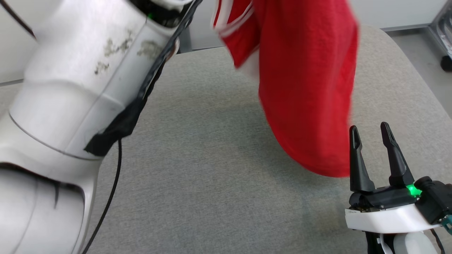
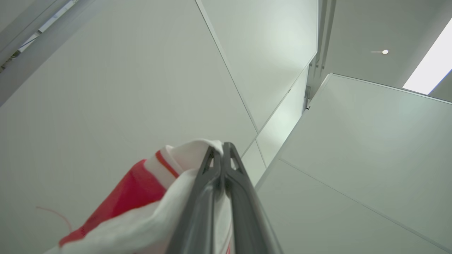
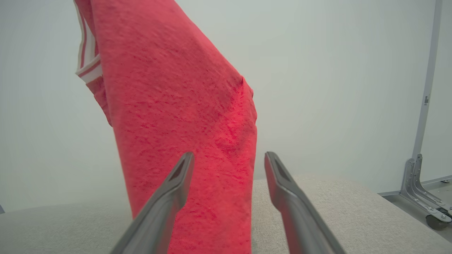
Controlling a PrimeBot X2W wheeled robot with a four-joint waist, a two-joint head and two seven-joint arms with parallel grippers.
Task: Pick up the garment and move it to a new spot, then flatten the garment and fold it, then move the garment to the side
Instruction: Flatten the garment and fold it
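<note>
The garment (image 1: 307, 88) is red with white striped trim and hangs in the air above the grey padded table (image 1: 197, 169). Its lower end comes down close to the table top. In the left wrist view my left gripper (image 2: 221, 148) is shut on the garment (image 2: 141, 197) at its white, red-striped edge, fingers pointing up toward the ceiling. The pale left arm (image 1: 81, 81) fills the left of the head view. My right gripper (image 1: 370, 132) stands open at the lower right, just beside the garment's low end. From the right wrist, the garment (image 3: 176, 116) hangs beyond my open right gripper (image 3: 229, 158).
The table's right edge drops to a grey floor (image 1: 423, 60) where a wheeled frame (image 1: 445, 63) stands. A metal post with a foot bracket (image 3: 420, 176) rises at the right of the right wrist view. A black cable (image 1: 109, 201) hangs from the left arm.
</note>
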